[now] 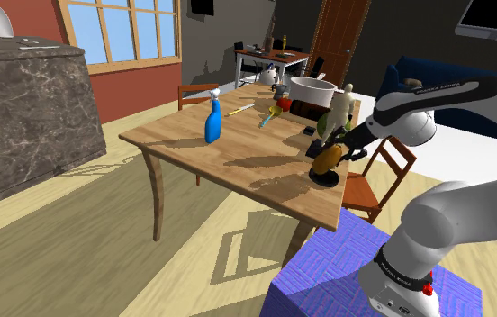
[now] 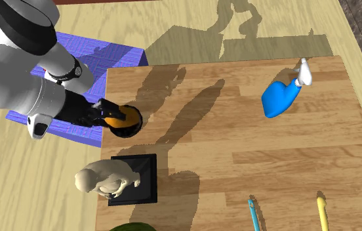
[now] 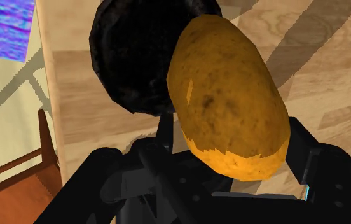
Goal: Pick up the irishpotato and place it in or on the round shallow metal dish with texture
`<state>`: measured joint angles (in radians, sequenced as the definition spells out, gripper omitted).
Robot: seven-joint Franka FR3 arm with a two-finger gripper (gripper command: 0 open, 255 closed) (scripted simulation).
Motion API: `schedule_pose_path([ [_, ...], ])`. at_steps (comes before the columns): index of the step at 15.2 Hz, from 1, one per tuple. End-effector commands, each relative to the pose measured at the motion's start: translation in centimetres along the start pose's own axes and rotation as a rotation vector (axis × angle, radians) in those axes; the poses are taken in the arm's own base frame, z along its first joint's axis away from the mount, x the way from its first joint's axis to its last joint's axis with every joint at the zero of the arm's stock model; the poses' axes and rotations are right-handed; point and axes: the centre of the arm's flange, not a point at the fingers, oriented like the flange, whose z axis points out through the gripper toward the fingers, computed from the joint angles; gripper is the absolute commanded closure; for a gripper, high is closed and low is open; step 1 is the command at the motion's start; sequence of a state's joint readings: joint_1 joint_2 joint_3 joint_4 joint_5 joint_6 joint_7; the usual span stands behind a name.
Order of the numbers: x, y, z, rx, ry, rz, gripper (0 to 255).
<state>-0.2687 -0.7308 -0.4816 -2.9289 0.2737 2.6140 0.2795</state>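
at the table corner nearest the stand, a dark round dish lies close to the edge. the nearest neighbour is a pale figurine on a black square base, just beside the dish and along the same edge. a white bowl stands farther back behind the figurine. a blue spray bottle stands upright, well apart, toward the table's opposite edge. a blue utensil and a yellow utensil lie near the far end. a chair stands on the right of the table next to the dish corner.

the arm rises from the stand, bends at the elbow and reaches left over the table corner, with the wrist angled down toward the dish. the gripper is closed on the potato, with the fingers pressed against its two long sides. the potato is held over the near part of the dish. whether it touches the dish cannot be told.

count: one potato, one dish, one figurine, one spray bottle, one bowl, two utensils.
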Motion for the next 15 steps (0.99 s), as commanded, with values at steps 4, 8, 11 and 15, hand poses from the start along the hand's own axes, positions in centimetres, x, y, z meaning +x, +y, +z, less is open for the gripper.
schedule_pose_path([
  [4, -0.18, 1.03, 1.59, 0.000, 0.001, 0.000, 255],
  [8, -0.18, 1.03, 1.59, 0.000, 0.001, 0.000, 255],
  [11, -0.22, 1.05, 1.60, 0.000, 0.001, 0.000, 0],
  [15, -0.25, 1.04, 1.56, 0.000, 0.001, 0.000, 0],
])
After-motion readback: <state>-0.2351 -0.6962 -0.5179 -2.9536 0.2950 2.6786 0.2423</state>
